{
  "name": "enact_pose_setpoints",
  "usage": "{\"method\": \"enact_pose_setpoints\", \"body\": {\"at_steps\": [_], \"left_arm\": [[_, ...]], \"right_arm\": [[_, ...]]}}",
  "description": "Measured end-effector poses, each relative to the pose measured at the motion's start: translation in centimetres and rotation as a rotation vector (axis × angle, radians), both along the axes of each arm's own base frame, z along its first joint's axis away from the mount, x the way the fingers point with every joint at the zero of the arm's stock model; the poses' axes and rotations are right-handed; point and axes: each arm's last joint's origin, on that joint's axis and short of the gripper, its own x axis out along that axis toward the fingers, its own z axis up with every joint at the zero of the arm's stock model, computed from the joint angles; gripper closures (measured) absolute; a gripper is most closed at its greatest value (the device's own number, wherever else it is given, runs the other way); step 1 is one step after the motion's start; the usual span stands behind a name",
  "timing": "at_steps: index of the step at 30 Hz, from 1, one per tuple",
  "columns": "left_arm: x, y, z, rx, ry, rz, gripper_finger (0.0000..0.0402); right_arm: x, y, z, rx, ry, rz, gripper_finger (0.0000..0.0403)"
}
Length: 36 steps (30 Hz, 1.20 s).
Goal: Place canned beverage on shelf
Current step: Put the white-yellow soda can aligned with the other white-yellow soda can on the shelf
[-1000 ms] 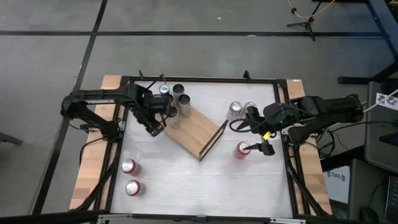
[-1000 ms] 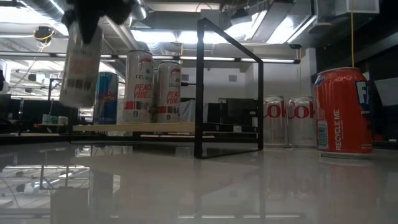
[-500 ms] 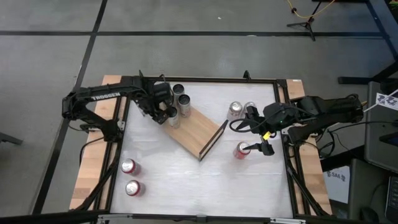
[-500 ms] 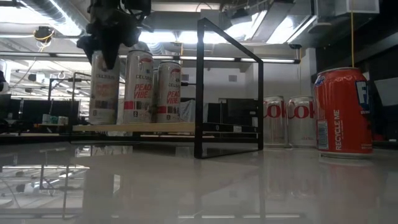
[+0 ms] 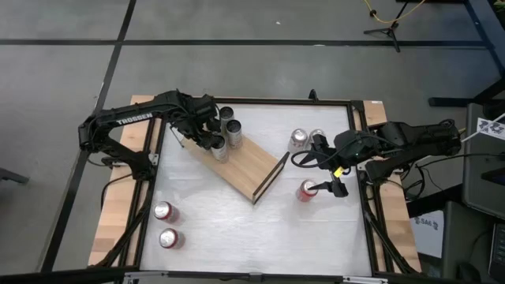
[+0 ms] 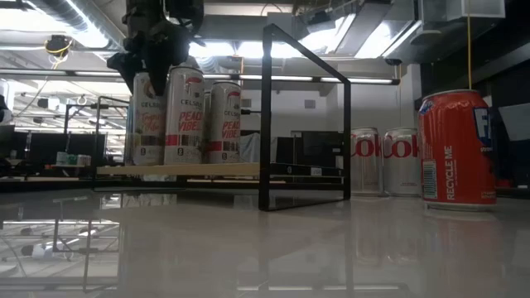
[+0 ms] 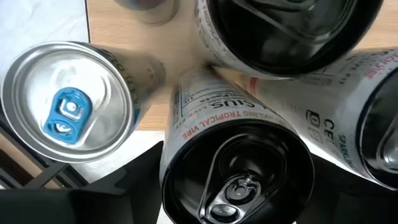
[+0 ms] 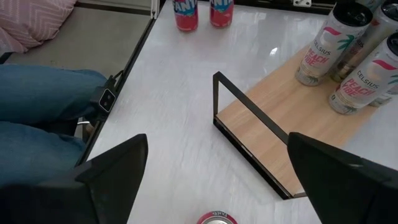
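I have the left claw (image 5: pixel 211 140) over the far end of the shelf (image 5: pixel 246 167), and its fingers sit on either side of a tall slim can (image 7: pixel 236 168) directly beneath it; the wrist camera looks straight down on that can's dark top. I cannot tell whether the fingers are pressing the can or have let go of it. In the low view the can (image 6: pixel 149 116) stands upright on the wooden board (image 6: pixel 178 170), under the claw (image 6: pixel 153 50), just beside two more tall cans (image 6: pixel 203 116). A blue-tabbed can (image 7: pixel 65 106) stands close beside the claw, on the board. My right claw (image 5: pixel 338 188) waits wide open and empty, well apart from the shelf, with a red can (image 5: pixel 306 190) just beside it. Two silver cans (image 5: pixel 306 139) stand beyond that claw, and two red cans (image 5: pixel 165 224) sit near the table's front left corner.
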Motion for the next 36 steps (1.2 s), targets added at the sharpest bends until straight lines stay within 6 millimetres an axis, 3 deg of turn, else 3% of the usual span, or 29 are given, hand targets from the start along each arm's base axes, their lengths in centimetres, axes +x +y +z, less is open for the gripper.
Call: {"method": "enact_pose_setpoints", "body": {"at_steps": [7,36], "left_arm": [[0.04,-0.1,0.0,-0.029,-0.011,-0.002,0.0129],[-0.16,-0.1,-0.05,-0.01,0.019,0.001,0.0125]], "right_arm": [[0.01,0.0,0.0,0.0,0.0,0.0,0.0024],[0.0,0.0,0.0,0.001,0.001,0.001,0.0024]]}}
